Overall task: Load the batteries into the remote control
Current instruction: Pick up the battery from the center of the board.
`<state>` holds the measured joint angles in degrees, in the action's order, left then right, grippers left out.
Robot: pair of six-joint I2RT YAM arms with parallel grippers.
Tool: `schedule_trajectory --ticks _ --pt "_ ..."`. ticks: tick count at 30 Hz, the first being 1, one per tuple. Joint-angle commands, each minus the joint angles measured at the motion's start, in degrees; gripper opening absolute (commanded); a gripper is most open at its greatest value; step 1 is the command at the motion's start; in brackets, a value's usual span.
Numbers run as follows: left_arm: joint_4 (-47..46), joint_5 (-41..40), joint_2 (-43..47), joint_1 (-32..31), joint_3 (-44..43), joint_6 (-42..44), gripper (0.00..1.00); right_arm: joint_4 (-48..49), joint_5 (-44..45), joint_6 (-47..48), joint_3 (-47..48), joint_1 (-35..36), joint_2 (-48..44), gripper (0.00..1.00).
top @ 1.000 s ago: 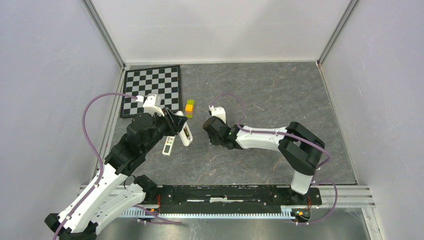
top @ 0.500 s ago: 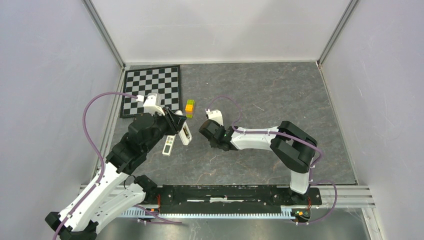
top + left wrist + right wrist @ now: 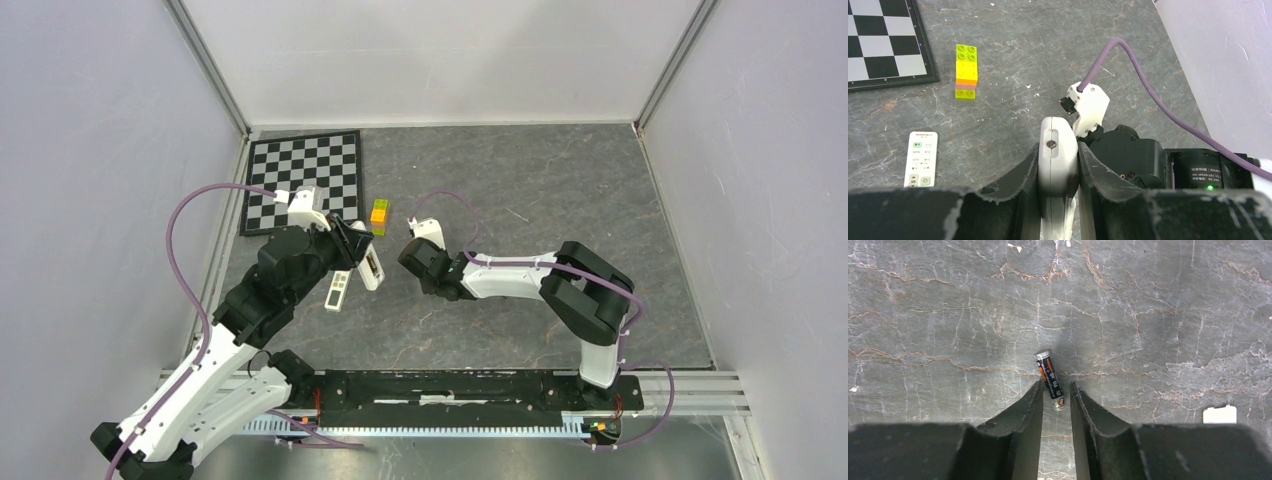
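Observation:
My left gripper (image 3: 366, 262) is shut on a white remote control (image 3: 1058, 155), holding it on edge above the table; it also shows in the top view (image 3: 372, 268). A second, smaller white remote (image 3: 921, 165) lies flat on the table to its left. One battery (image 3: 1049, 377), dark with an orange band and silver ends, lies on the grey table. My right gripper (image 3: 1056, 388) points down over it, jaws narrowly open, the fingertips on either side of the battery's near end. A gap shows at the right finger. Another battery shows in the held remote's open compartment.
A yellow-green brick block (image 3: 380, 215) lies behind the grippers, beside a chessboard mat (image 3: 305, 180) at the back left. A small white flat piece (image 3: 1219, 414) lies on the table right of my right gripper. The two wrists are close together.
My right wrist has shifted a little to the left, toward the left gripper. The left arm and the held remote have not moved.

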<state>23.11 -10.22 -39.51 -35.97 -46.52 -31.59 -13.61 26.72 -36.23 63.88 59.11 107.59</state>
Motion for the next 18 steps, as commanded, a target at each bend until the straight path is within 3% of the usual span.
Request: schedule_trajectory --ticks 1,8,18 --pt "-1.84 -0.52 0.21 0.19 -0.46 1.54 0.02 1.39 -2.83 3.15 -0.12 -0.44 1.82 0.31" --pt "-2.06 -0.06 -0.15 0.19 -0.15 1.56 0.02 3.88 -4.31 4.81 -3.01 -0.84 -0.41 0.09" --pt "-8.05 9.2 -2.1 0.19 1.64 1.68 0.02 20.89 -6.29 11.25 -19.85 -2.91 -17.8 0.05"
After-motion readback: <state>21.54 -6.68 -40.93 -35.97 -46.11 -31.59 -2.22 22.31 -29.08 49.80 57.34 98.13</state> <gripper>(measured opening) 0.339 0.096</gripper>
